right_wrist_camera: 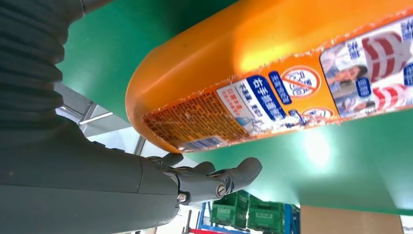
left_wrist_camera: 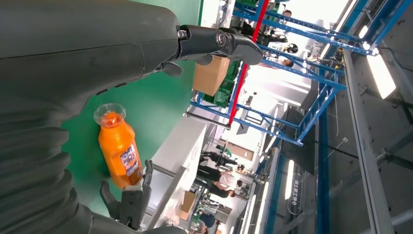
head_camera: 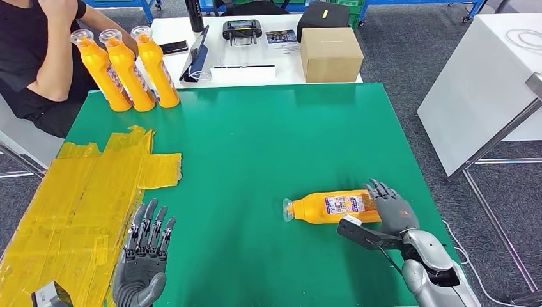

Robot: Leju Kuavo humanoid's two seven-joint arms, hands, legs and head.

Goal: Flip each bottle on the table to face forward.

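Industrial lab or workshop — blue steel racking (left_wrist_camera: 292, 73), green crates (right_wrist_camera: 248, 214), cardboard boxes (head_camera: 330, 54), white work tables (head_camera: 479, 83), grey carpet floor (head_camera: 396, 51).

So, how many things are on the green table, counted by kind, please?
Upright orange bottles, far left corner: 3
Orange bottle lying on its side by the right hand: 1
Patch of yellow tape strips: 1
Total: 5
The left hand hovers open over the green table.

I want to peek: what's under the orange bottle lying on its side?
Just the green table under the lying bottle. The right hand rests at its bottom end, covering that bit.
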